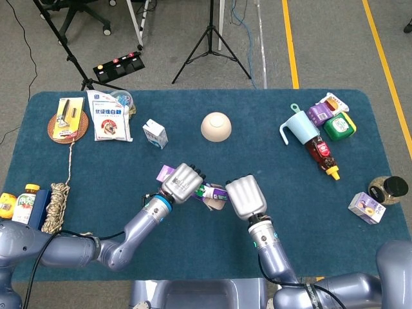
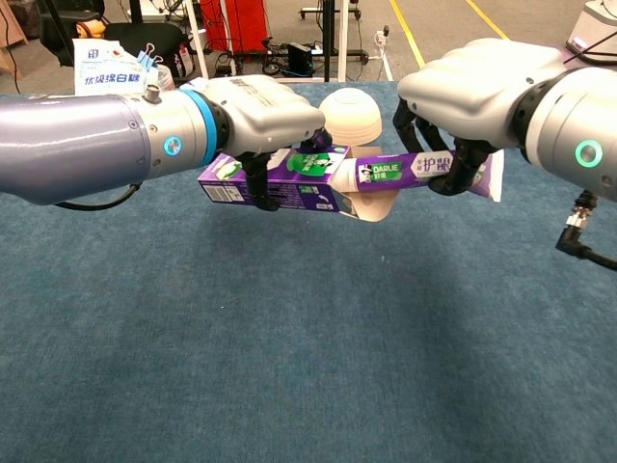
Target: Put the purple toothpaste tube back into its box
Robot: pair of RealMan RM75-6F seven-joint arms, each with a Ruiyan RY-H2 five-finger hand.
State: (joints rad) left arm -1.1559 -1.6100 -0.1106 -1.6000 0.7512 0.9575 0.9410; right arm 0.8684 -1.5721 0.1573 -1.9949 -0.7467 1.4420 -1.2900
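Note:
My left hand (image 2: 265, 106) (image 1: 183, 181) grips a purple toothpaste box (image 2: 280, 179) held level above the blue table, its open end with tan flaps (image 2: 371, 204) facing right. My right hand (image 2: 482, 87) (image 1: 244, 197) grips the purple toothpaste tube (image 2: 424, 169) near its flat tail. The tube's cap end sits inside the box mouth; most of the tube still shows outside. In the head view the box (image 1: 166, 172) and the tube (image 1: 212, 191) show only as small strips between the two hands.
A cream bowl (image 1: 215, 125) lies upturned just behind the hands. A small milk carton (image 1: 154, 133) stands to the back left. A blue cup (image 1: 300, 126), bottles and packets crowd the back right. Rope (image 1: 56, 203), a coaster and a pouch (image 1: 108, 115) lie on the left.

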